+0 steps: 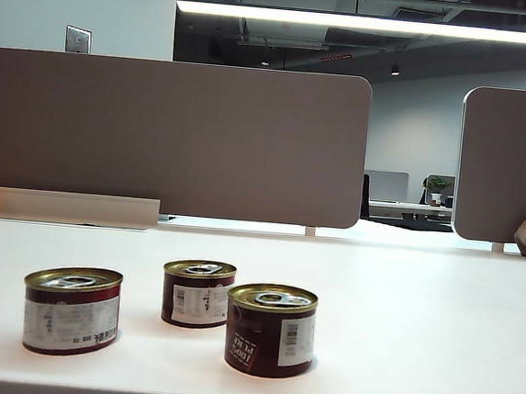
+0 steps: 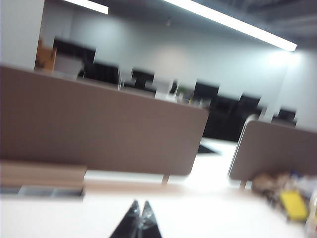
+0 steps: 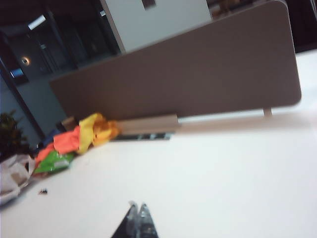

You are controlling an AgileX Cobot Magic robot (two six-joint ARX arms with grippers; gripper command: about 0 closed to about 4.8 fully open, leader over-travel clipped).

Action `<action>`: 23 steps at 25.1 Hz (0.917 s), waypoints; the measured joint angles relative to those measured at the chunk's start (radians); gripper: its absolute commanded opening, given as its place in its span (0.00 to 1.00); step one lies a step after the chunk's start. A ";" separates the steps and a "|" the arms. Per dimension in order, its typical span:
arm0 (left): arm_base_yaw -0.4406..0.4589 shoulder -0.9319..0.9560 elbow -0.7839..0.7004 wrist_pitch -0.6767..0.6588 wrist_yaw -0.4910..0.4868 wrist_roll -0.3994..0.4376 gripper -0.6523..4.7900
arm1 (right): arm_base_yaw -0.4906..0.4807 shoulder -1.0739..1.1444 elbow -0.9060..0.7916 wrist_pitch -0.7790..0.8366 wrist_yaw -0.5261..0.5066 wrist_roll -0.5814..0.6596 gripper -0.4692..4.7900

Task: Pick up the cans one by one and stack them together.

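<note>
Cans, three in all, stand apart on the white bench (image 1: 402, 292): left can (image 1: 71, 309), middle can (image 1: 198, 293), right can (image 1: 271, 330). Left tool (image 2: 140, 210) and right tool (image 3: 137, 210) are both closed and empty, above bare bench.

Cans: three metal tins on the worktop, standing apart near its front edge: one toward the front left corner (image 1: 71, 310), one behind the middle (image 1: 198, 293), one at front centre (image 1: 270, 329).
Can lids: gold-toned metal, shiny, with pull rings catching the light.
Can labels: glossy dark maroon wrap with white printed panels, looking like paper.
Worktop (image 1: 416, 339): smooth white surface, matt with a faint sheen.
Divider panels (image 1: 172, 134): grey-brown, matt, cloth-like finish, along the worktop's back edge.
Left gripper (image 2: 139, 218): dark, glossy fingertips, pressed together, above the worktop.
Right gripper (image 3: 138, 218): dark, shiny fingertips, pressed together, above the worktop.
Bags (image 3: 74, 141): crinkled, glossy plastic in orange, yellow and green.
</note>
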State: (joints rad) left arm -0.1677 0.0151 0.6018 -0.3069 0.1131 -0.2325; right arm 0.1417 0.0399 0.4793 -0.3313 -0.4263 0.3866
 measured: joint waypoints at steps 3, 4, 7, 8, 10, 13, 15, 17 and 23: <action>0.000 0.071 0.100 -0.239 -0.013 0.066 0.11 | 0.000 0.098 0.074 -0.106 -0.087 -0.072 0.09; 0.000 0.097 0.117 -0.286 -0.016 0.080 0.11 | 0.000 0.123 0.090 -0.122 -0.121 -0.095 0.09; 0.000 0.257 0.159 -0.414 0.049 0.090 0.11 | 0.000 0.276 0.161 -0.140 -0.256 -0.181 0.09; 0.000 0.313 0.158 -0.438 0.095 0.090 0.11 | 0.001 0.327 0.174 -0.141 -0.288 -0.202 0.09; 0.000 0.415 0.154 -0.476 0.175 0.090 0.12 | 0.013 0.422 0.185 -0.143 -0.322 -0.226 0.14; -0.002 0.664 0.154 -0.492 0.281 0.106 0.19 | 0.122 0.640 0.192 -0.156 -0.325 -0.234 0.23; -0.002 0.747 0.153 -0.495 0.285 0.121 0.25 | 0.185 0.732 0.192 -0.156 -0.310 -0.245 0.31; -0.005 0.827 0.153 -0.497 0.289 0.142 0.27 | 0.263 0.817 0.192 -0.154 -0.289 -0.257 0.39; -0.121 0.966 0.148 -0.498 0.278 0.192 0.27 | 0.571 1.110 0.212 -0.119 -0.011 -0.298 0.83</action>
State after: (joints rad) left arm -0.2890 0.9810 0.7494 -0.8047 0.3912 -0.0410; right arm 0.7128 1.1496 0.6914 -0.4500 -0.4374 0.0887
